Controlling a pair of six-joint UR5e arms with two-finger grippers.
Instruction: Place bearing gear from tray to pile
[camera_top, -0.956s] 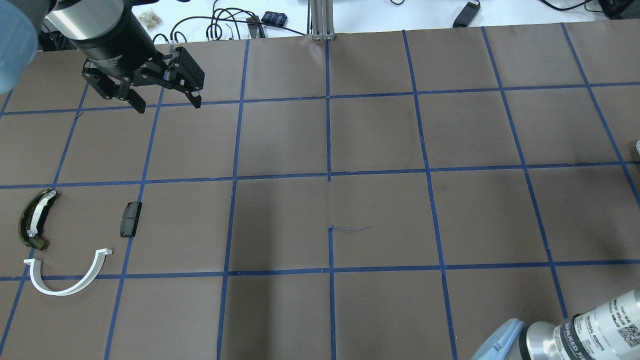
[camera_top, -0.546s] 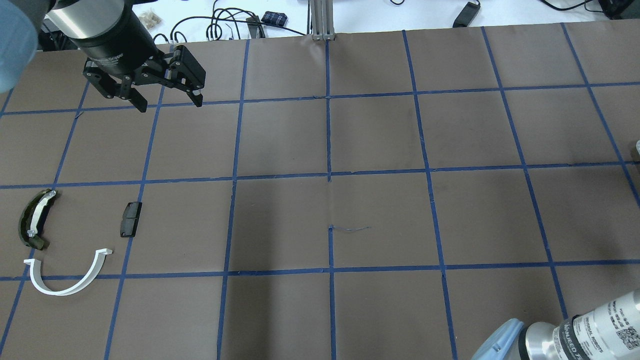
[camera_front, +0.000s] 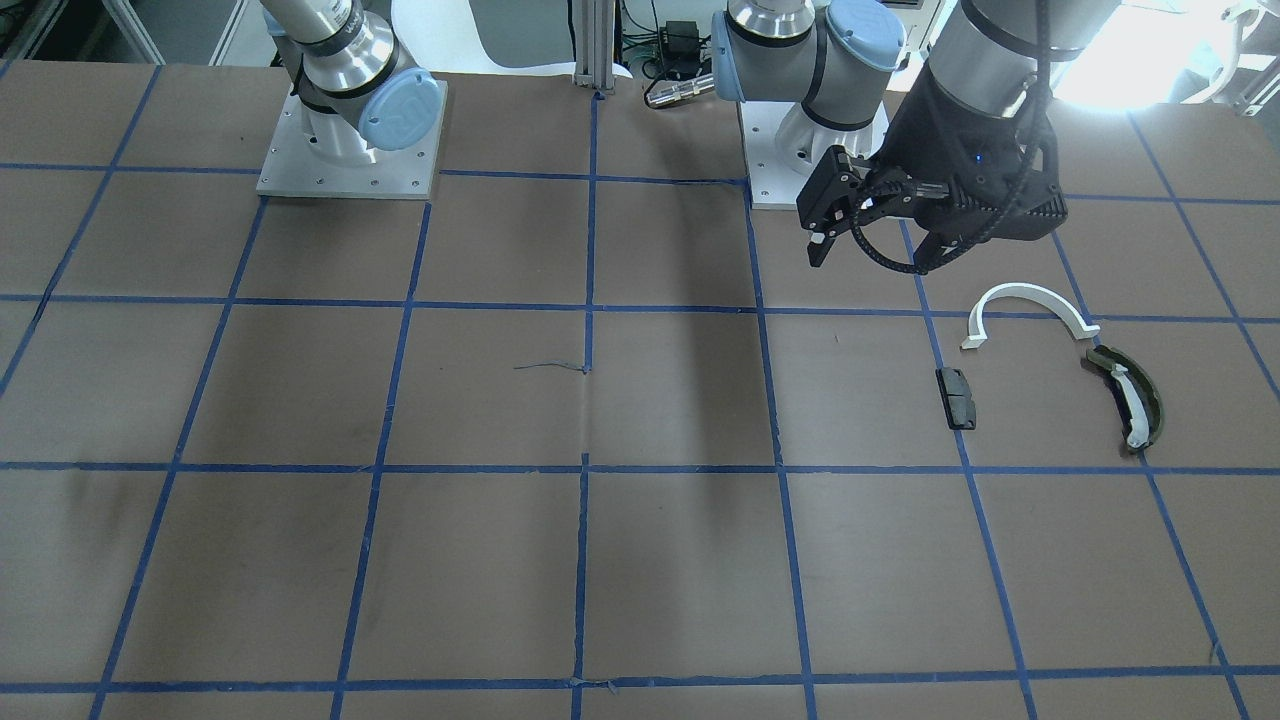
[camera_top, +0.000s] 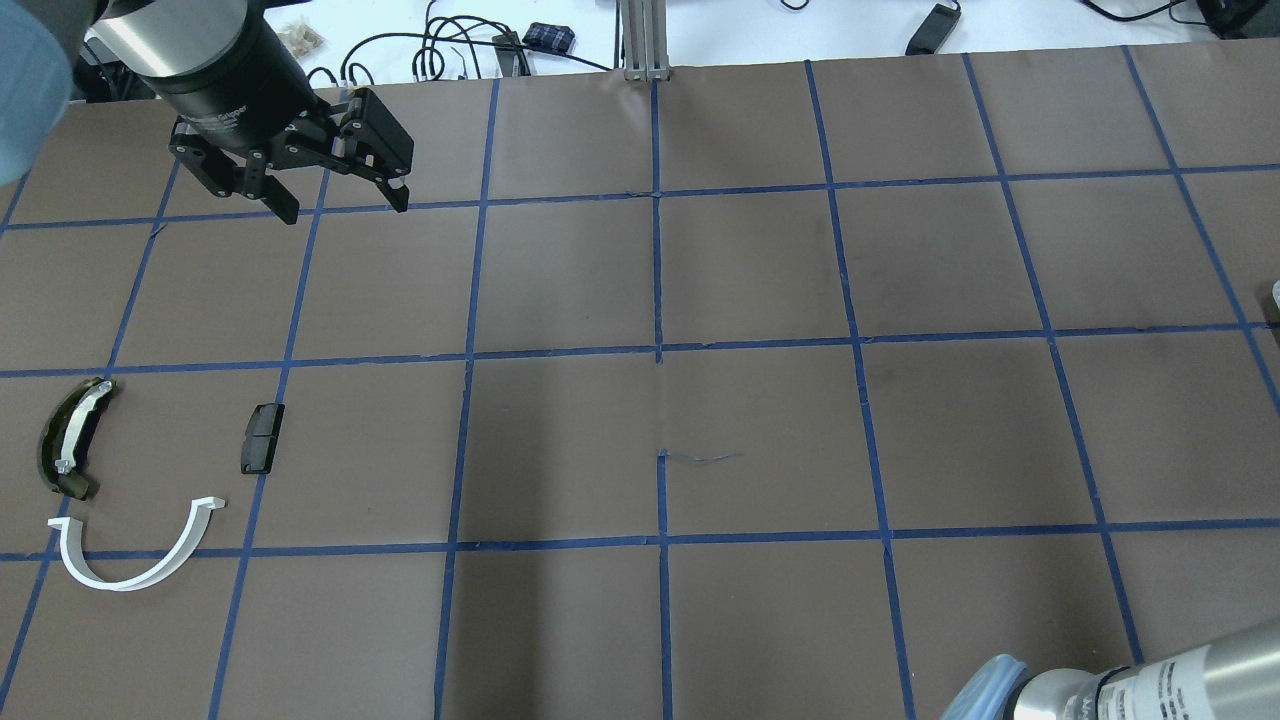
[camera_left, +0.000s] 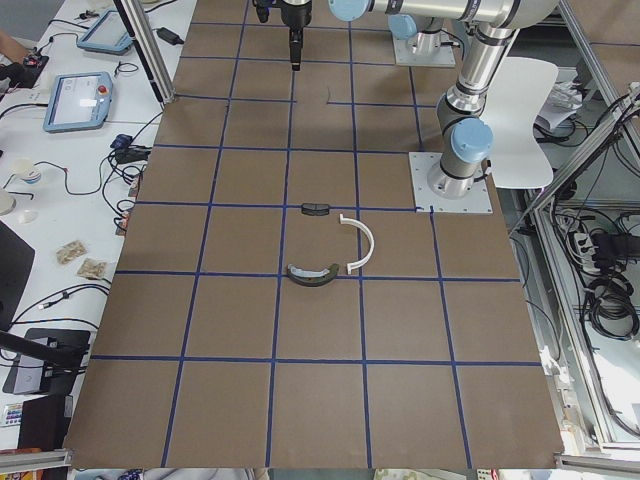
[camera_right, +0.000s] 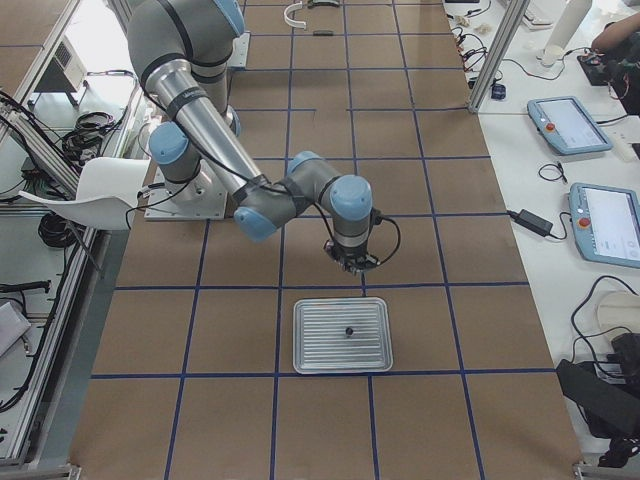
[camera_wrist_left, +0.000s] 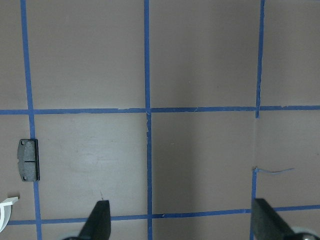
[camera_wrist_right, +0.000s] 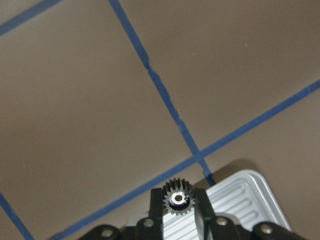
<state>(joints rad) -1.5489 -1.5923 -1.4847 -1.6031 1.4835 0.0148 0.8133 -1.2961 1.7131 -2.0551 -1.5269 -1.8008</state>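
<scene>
My right gripper (camera_wrist_right: 177, 196) is shut on a small black toothed bearing gear (camera_wrist_right: 176, 200) and holds it above the brown table, just off a corner of the ribbed metal tray (camera_wrist_right: 252, 200). The exterior right view shows this gripper (camera_right: 350, 262) hovering beyond the tray (camera_right: 320, 340). The pile lies at the left: a white half-ring arc (camera_top: 135, 560), a dark olive curved piece with a white strip (camera_top: 68, 437) and a small black block (camera_top: 262, 437). My left gripper (camera_top: 342, 208) is open and empty, high over the table beyond the pile.
A small dark part (camera_right: 348, 331) lies in the tray. Blue tape lines grid the brown table. An aluminium post (camera_top: 640, 40) and cables stand at the far edge. The arm bases (camera_front: 350, 150) are bolted on the robot's side.
In the overhead view my right arm has drawn back toward the bottom right corner. My left gripper has barely shifted and stays open. The pile has not moved.
</scene>
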